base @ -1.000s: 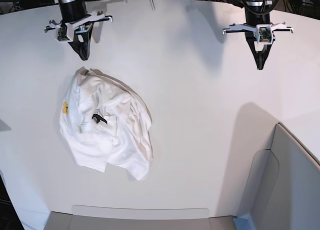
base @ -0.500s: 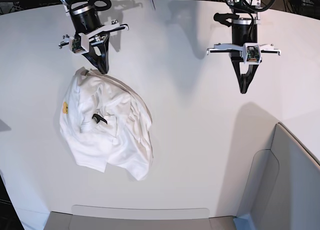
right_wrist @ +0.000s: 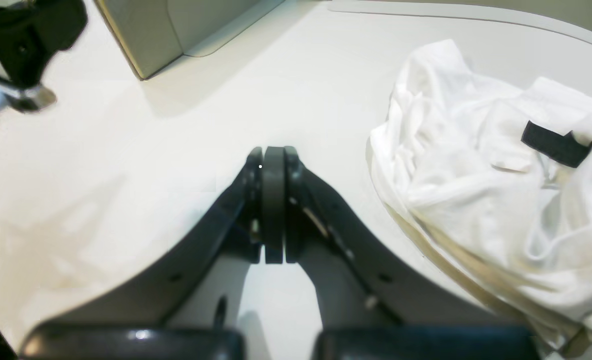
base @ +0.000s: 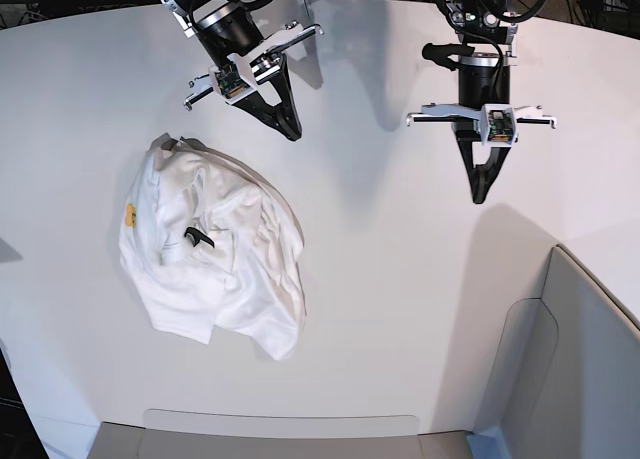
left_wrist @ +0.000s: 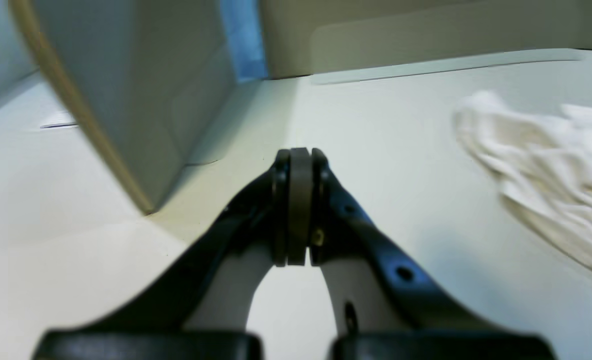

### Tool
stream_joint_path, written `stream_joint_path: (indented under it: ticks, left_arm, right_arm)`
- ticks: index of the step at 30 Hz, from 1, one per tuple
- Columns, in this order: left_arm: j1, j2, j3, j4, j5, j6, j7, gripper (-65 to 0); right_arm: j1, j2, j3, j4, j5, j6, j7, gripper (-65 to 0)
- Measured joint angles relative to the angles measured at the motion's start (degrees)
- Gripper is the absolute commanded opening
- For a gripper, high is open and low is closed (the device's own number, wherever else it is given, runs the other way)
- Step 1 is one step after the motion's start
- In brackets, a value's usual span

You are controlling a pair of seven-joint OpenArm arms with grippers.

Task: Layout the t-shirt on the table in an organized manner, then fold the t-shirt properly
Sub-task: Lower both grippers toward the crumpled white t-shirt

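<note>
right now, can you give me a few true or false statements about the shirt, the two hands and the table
1. The t-shirt lies crumpled in a heap on the table. True.
2. The right hand is gripping the shirt. False: it is shut on nothing, above bare table beside the shirt.
3. The left hand is shut and empty. True.
4. The shirt's black neck label shows. True.
5. The shirt is spread flat with its sleeves out. False: it is bunched and creased.
6. The grey panel covers part of the shirt. False: it stands well apart from it.
</note>
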Motion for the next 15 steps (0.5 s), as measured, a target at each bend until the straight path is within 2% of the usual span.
stream_joint_path:
  ticks: [9, 13, 15]
  left_arm:
    - [0.24, -0.17, 1.33, -0.02, -0.02, 0.33, 0.04, -64.7]
    - [0.22, -0.15, 1.33, -0.02, 0.00, 0.28, 0.04, -64.7]
    - [0.11, -0.15, 1.31, -0.02, 0.02, 0.31, 1.99, -64.7]
  right_arm:
    - [0.81, 0.37, -0.04, 0.00, -0.02, -0.02, -0.22, -65.0]
    - [1.77, 0.26, 2.10, 0.00, -0.02, 0.15, -0.28, -65.0]
    - [2.80, 0.24, 3.34, 0.00, 0.00, 0.15, -0.55, -65.0]
